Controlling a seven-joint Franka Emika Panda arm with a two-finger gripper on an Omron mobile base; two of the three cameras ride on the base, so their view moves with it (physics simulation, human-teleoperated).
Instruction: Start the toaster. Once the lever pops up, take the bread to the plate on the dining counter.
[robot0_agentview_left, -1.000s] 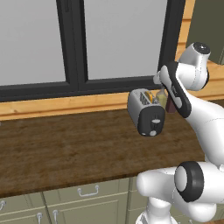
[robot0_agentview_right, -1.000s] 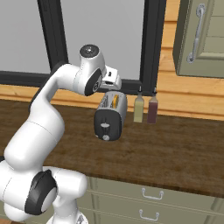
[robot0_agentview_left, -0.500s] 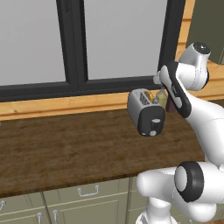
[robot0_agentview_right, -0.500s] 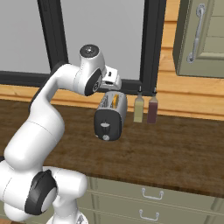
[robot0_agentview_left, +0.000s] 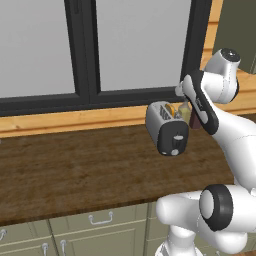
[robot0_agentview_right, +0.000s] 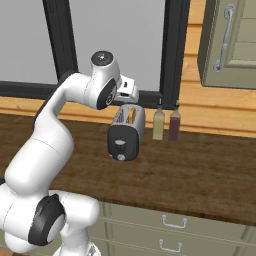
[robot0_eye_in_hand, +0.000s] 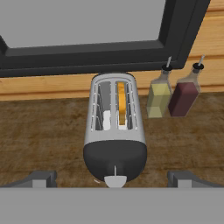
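Two dark fingertips (robot0_eye_in_hand: 39, 178) stand spread wide, the gripper (robot0_eye_in_hand: 114, 180) above the toaster's (robot0_eye_in_hand: 114, 131) lever (robot0_eye_in_hand: 115, 180) end; bread (robot0_eye_in_hand: 121, 103) sits in the right slot. Worktop (robot0_agentview_left: 75, 170) lies bare leftward, bottles (robot0_eye_in_hand: 159, 94) crowd the right.

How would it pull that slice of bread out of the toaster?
Probably by the bread's top edge, coming straight down from above: it stands on edge in one slot of the toaster, so little else is exposed. The open gripper would need its fingers either side of the thin slice, across the slot.
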